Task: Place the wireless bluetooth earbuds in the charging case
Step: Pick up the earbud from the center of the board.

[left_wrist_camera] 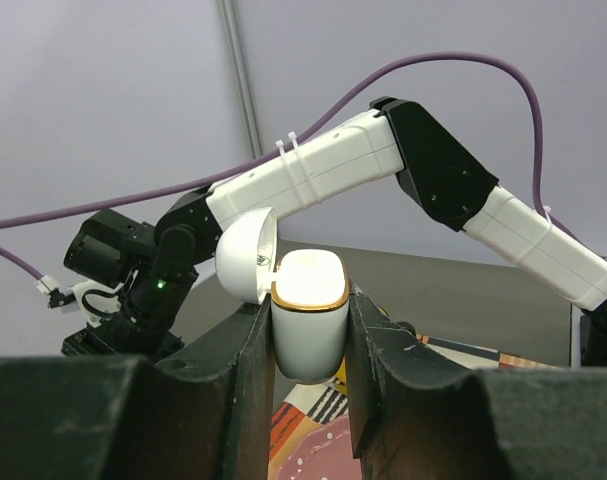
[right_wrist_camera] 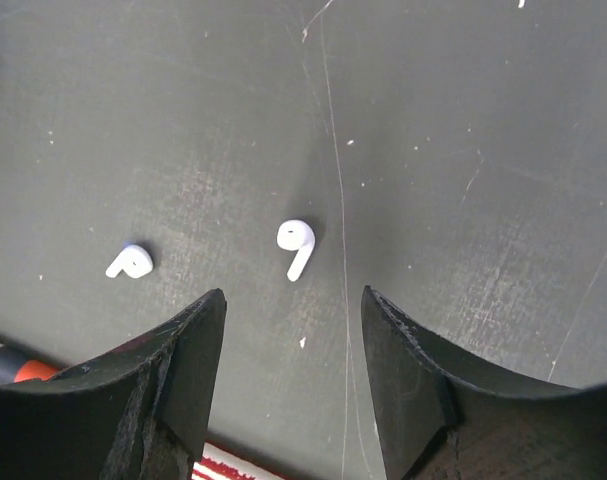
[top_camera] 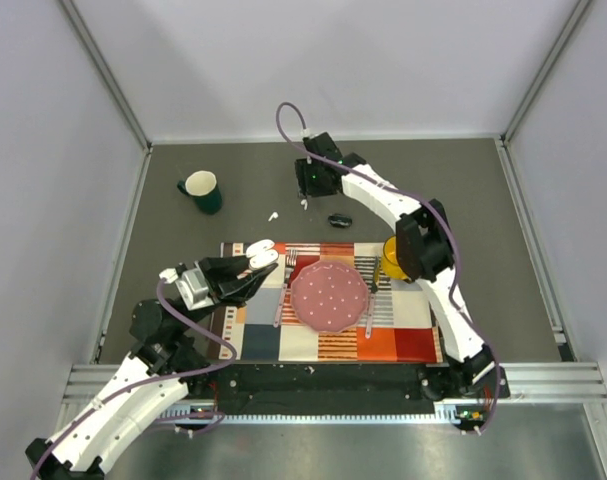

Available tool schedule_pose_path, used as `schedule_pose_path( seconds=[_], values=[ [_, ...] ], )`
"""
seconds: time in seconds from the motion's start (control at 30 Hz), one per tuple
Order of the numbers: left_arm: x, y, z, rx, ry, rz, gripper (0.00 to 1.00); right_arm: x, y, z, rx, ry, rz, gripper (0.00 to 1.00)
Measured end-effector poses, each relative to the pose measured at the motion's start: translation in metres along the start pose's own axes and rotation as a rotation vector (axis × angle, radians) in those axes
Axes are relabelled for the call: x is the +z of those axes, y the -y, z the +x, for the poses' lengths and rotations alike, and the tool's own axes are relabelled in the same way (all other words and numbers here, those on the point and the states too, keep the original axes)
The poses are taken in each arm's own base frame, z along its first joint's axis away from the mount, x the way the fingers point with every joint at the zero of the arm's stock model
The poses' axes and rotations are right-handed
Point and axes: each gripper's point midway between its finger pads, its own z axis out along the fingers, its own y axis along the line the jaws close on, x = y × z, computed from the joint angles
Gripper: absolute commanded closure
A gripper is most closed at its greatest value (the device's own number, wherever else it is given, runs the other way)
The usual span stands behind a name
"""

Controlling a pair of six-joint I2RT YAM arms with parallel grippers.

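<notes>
My left gripper (left_wrist_camera: pixel 310 322) is shut on the white charging case (left_wrist_camera: pixel 309 330), held upright above the mat with its lid (left_wrist_camera: pixel 243 256) swung open. From above, the case (top_camera: pixel 260 254) sits at the left gripper (top_camera: pixel 255 262), over the placemat's left corner. Two white earbuds lie on the dark table. One earbud (right_wrist_camera: pixel 296 246) is just beyond the tips of my open right gripper (right_wrist_camera: pixel 293 296), centred on the gap. The other earbud (right_wrist_camera: pixel 131 262) lies to its left. In the top view the right gripper (top_camera: pixel 305 198) hovers over one earbud (top_camera: pixel 304 204), with the second earbud (top_camera: pixel 273 214) to its left.
A small black oval object (top_camera: pixel 340 219) lies right of the right gripper. A green mug (top_camera: pixel 201 190) stands at the back left and a yellow mug (top_camera: pixel 393 258) by the right arm. The striped placemat (top_camera: pixel 403 335) carries a pink plate (top_camera: pixel 329 295) and cutlery.
</notes>
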Motion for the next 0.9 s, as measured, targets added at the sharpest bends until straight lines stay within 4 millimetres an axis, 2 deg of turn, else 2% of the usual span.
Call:
schedule_pose_path(
  seconds=[0.37, 0.57, 0.9],
  values=[
    [-0.002, -0.001, 0.005, 0.010, -0.023, -0.002, 1.00, 0.023, -0.003, -0.001, -0.049, -0.004, 0.010, 0.49],
    [-0.002, -0.001, 0.005, 0.017, -0.025, -0.002, 1.00, 0.034, 0.001, 0.010, -0.050, -0.032, 0.020, 0.52],
    [-0.002, -0.001, 0.006, 0.027, -0.025, -0.002, 1.00, 0.044, 0.006, 0.017, -0.052, -0.045, 0.040, 0.54]
  ],
)
